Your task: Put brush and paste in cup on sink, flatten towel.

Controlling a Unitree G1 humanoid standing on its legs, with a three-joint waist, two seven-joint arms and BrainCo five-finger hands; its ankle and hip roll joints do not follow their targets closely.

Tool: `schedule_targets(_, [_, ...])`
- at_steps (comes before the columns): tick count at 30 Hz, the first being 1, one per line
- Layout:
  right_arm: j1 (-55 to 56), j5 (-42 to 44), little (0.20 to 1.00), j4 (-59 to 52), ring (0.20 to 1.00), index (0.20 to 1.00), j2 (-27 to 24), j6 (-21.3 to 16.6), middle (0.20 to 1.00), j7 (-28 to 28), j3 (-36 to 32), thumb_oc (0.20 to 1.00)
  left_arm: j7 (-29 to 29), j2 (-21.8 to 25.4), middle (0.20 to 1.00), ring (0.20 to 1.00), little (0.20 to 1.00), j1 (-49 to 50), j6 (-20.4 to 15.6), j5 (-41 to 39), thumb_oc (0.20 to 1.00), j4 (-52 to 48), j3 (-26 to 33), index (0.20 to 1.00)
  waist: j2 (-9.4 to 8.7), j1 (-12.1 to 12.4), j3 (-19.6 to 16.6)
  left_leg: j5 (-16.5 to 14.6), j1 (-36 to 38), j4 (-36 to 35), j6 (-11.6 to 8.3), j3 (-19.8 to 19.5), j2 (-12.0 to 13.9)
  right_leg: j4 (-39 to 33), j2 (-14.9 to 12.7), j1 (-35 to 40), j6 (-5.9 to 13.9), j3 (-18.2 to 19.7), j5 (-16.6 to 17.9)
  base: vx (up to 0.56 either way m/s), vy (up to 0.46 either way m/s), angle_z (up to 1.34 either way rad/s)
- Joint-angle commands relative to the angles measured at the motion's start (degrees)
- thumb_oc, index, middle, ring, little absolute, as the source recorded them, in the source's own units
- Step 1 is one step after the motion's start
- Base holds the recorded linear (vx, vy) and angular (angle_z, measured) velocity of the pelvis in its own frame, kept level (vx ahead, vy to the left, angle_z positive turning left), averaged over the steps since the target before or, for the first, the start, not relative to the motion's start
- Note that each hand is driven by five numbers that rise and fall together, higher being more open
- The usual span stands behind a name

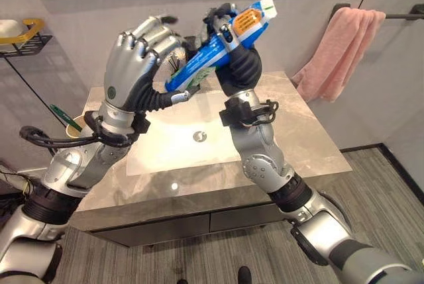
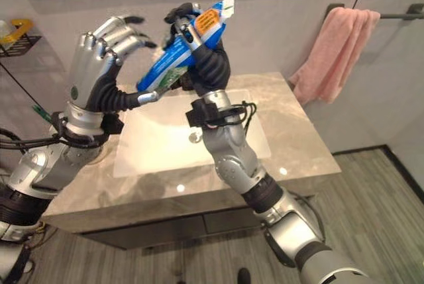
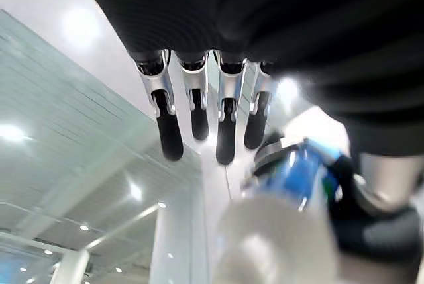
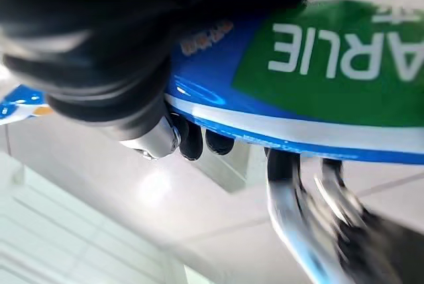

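Above the grey marble counter (image 1: 311, 145) with its white sink (image 1: 165, 142), my right hand (image 1: 228, 32) holds the blue toothpaste tube (image 1: 212, 52) high with fingers curled around it, and my left hand (image 1: 136, 55) is just beside the tube's lower end with fingers relaxed and spread, its thumb near the cap. At the counter's left edge I see a cup (image 1: 78, 124) with a green toothbrush (image 1: 65, 116) standing in it, partly hidden behind my left arm. On the right wall a pink towel (image 1: 334, 49) hangs bunched from a rail (image 1: 404, 16), and a wire shelf (image 1: 23, 39) is on the left wall.
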Motion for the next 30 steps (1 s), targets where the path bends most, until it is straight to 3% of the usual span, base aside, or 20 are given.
schedule_targets(1, [-3.91, -3.92, 0.2, -2.0, 0.2, 0.2, 2.91, -5.41, 0.2, -1.29, -5.34, 0.2, 3.93, 2.83, 1.0, 1.0, 1.0, -0.78, 1.91, -1.71, 1.0, -1.57, 3.62, 1.0, -2.94, 0.39, -1.76, -0.81, -0.64, 0.17, -0.42, 0.58, 0.71, -0.05, -6.34, 5.39, 3.78, -0.67, -4.16, 0.01, -0.011, 0.04])
schedule_targets(8, [-3.66, -6.54, 0.2, -3.35, 0.2, 0.2, 1.63, -6.07, 0.2, -3.24, -8.64, 0.2, 5.15, 1.07, 1.0, 1.0, 1.0, 13.27, 0.15, -3.03, 1.0, -9.63, 14.6, 1.0, -2.96, 2.96, -1.44, -0.52, -1.11, 0.17, -0.39, -1.13, 0.51, -0.05, -6.48, 6.26, 3.38, -2.2, -4.66, 0.01, -0.02, 0.12])
schedule_targets(11, [-4.43, -7.36, 0.2, -3.28, 0.2, 0.2, 0.25, -6.33, 0.2, -4.24, -10.14, 0.2, 6.2, -2.26, 1.0, 1.0, 1.0, 23.35, -1.59, -6.91, 1.0, -10.22, 20.51, 1.0, -3.17, 5.03, -1.16, -0.08, -1.71, 0.17, -0.41, -2.36, 0.25, -0.05, -6.51, 6.7, 3.2, -3.31, -4.94, 0.0, -0.019, 0.2])
schedule_targets(13, [-4.71, -7.74, 0.2, -3.13, 0.2, 0.2, -0.9, -6.45, 0.2, -4.86, -10.86, 0.2, 7.3, -4.32, 1.0, 1.0, 1.0, 29.41, -1.73, -9.5, 1.0, -8.75, 23.87, 1.0, -3.32, 6.31, -0.95, 0.27, -2.3, 0.17, -0.48, -3.48, 0.05, -0.05, -6.55, 6.94, 3.12, -4.25, -5.08, -0.01, -0.022, 0.17])
schedule_targets(18, [-5.92, -9.74, 0.2, -1.69, 0.2, 0.2, -4.81, -5.83, 0.2, -6.59, -11.7, 0.2, 7.08, -11.01, 1.0, 1.0, 1.0, 39.87, -2.07, -18.82, 1.0, -1.75, 25.5, 1.0, -3.96, 9.84, -0.46, 1.33, -3.92, 0.17, -0.43, -7.03, -0.83, -0.05, -6.79, 7.98, 3.05, -7.58, -5.52, 0.01, -0.024, 0.38])
schedule_targets(23, [-9.44, -11.29, 0.2, 2.1, 0.2, 0.2, -9.3, -3.98, 0.2, -7.63, -11.06, 0.2, 4.12, -15.76, 1.0, 1.0, 1.0, 42.26, 0.37, -28.49, 1.0, 16.61, 20.89, 1.0, -5.02, 12.85, 0.1, 2.13, -5.6, 0.17, -0.38, -10.34, -1.84, -0.05, -6.88, 9.1, 3.13, -10.84, -6.23, 0.0, -0.023, 0.54])
schedule_targets(24, [-10.63, -11.83, 0.2, 3.09, 0.2, 0.2, -10.76, -3.46, 0.2, -7.62, -10.82, 0.2, 1.83, -16.99, 1.0, 1.0, 1.0, 41.81, 2.03, -30.38, 1.0, 24.94, 17.89, 1.0, -5.28, 13.59, 0.29, 2.74, -6.48, 0.17, -0.25, -11.54, -2.25, -0.05, -7.01, 9.18, 3.23, -12.03, -5.97, 0.0, -0.015, 0.57])
schedule_targets(26, [-13.49, -12.82, 0.2, 6.34, 0.2, 0.2, -11.71, -2.47, 0.2, -7.48, -8.64, 0.2, -3.8, -21.92, 1.0, 1.0, 1.0, 38.83, 5.11, -35.19, 1.0, 51.9, 10.71, 1.0, -5.82, 14.59, 0.76, 3.54, -7.94, 0.17, -0.11, -13.53, -2.99, -0.05, -7.11, 9.37, 3.44, -14.24, -6.0, 0.01, 0.011, 0.51])
schedule_targets(28, [-14.81, -13.29, 0.2, 7.88, 0.2, 0.2, -10.76, -2.3, 0.2, -7.15, -7.21, 0.2, -6.27, -25.38, 1.0, 1.0, 1.0, 37.46, 6.35, -39.33, 1.0, 64.13, 9.47, 1.0, -5.92, 14.69, 0.91, 3.69, -8.2, 0.17, 0.0, -13.59, -3.09, -0.05, -7.15, 9.3, 3.52, -14.44, -5.84, 0.01, 0.029, 0.46])
schedule_targets(30, [-15.11, -13.09, 0.2, 8.21, 0.2, 0.2, -10.41, -2.35, 0.2, -7.08, -6.89, 0.2, -6.83, -26.17, 1.0, 1.0, 1.0, 36.87, 6.98, -39.81, 1.0, 68.3, 9.03, 1.0, -5.98, 14.6, 0.94, 3.75, -8.43, 0.17, 0.03, -13.59, -3.15, -0.05, -7.16, 9.06, 3.53, -14.41, -5.78, 0.0, 0.023, 0.11])
